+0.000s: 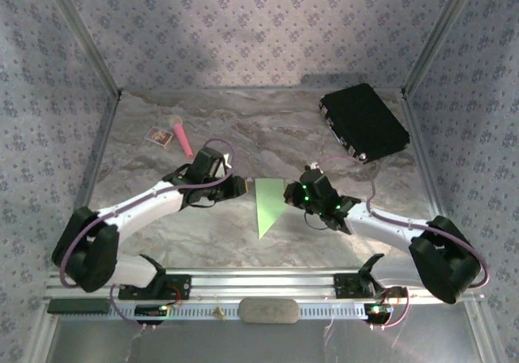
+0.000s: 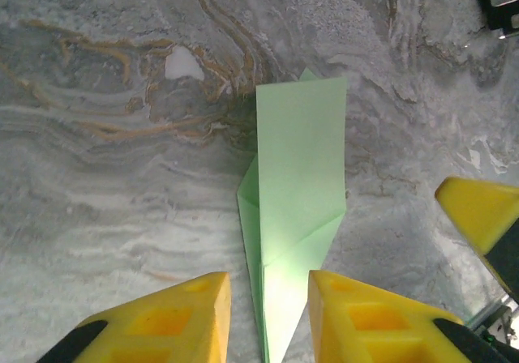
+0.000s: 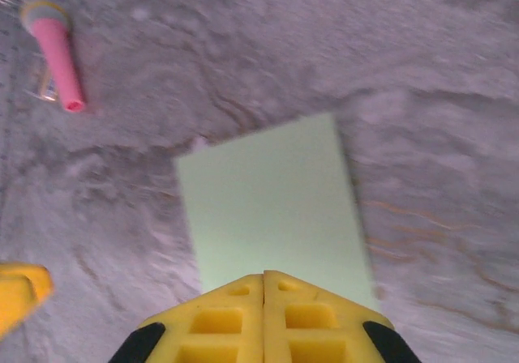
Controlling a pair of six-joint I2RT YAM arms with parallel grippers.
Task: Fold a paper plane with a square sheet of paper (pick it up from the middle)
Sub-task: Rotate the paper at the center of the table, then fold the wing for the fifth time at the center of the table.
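Note:
The lime-green sheet of paper lies on the marble table between my two grippers, folded into a pointed dart shape. In the left wrist view the paper shows its creases. Its narrow tip runs into the gap of my left gripper, whose yellow fingers stand apart on either side without touching it. My right gripper is shut, fingertips pressed together, over the near edge of the paper. I cannot tell whether it touches the paper. In the top view the left gripper and right gripper flank the paper's wide end.
A pink stick with a yellow tip and a small white card lie at the back left. A black box sits at the back right. Patterned walls close in the table on three sides.

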